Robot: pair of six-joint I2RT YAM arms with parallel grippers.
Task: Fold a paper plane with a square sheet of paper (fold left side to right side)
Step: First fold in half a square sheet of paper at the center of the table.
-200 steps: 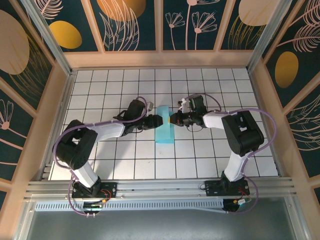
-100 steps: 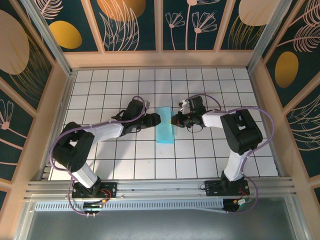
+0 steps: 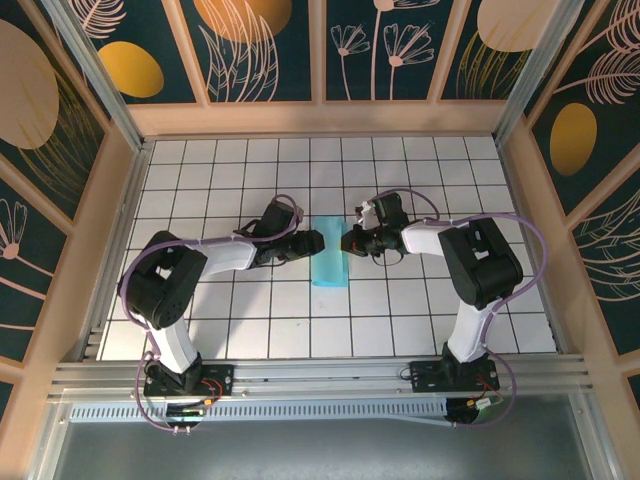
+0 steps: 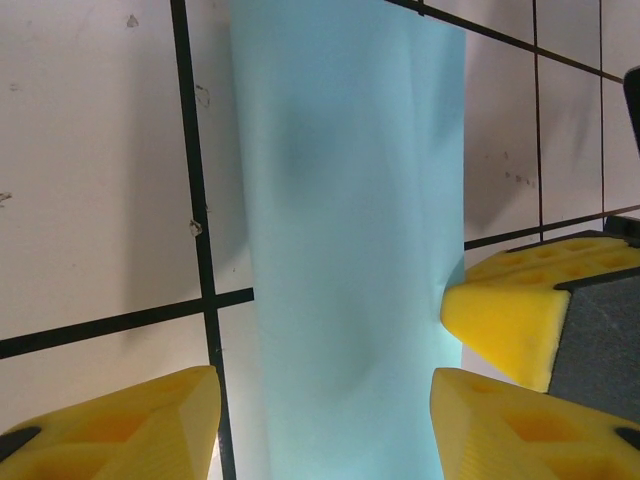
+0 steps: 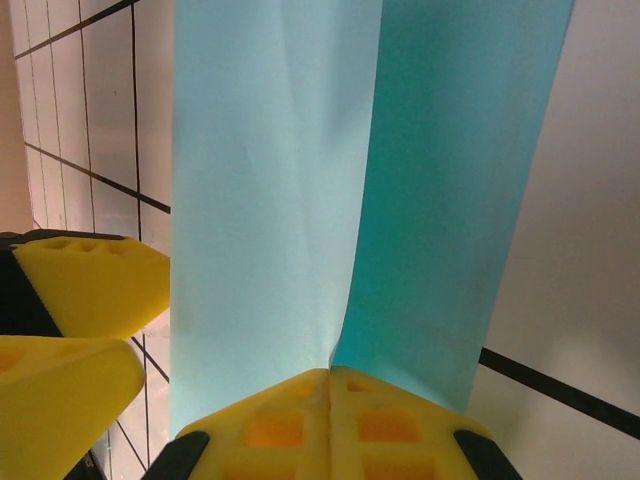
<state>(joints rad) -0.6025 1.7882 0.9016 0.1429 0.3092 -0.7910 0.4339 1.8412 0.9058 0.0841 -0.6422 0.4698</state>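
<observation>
Looking at the left gripper (image 3: pixel 312 243), it was already open a second ago: jaws spread now, backed off a touch toward 9 o'clock. Right gripper (image 3: pixel 347 242) stays clenched on the 3 o'clock edge of the square sheet of paper (image 3: pixel 330 262), a folded strip in the middle of the table (image 3: pixel 250 310)

In the left wrist view the sheet of paper (image 4: pixel 350 250) runs off the top and bottom edges. The yellow fingers of the left end effector (image 4: pixel 320 430) are cropped at the bottom edge. In the right wrist view the right end effector (image 5: pixel 330 400) covers the sheet's near edge, and paper is nipped between its closed fingers. From above, the sheet's layers are too small to make out.
</observation>
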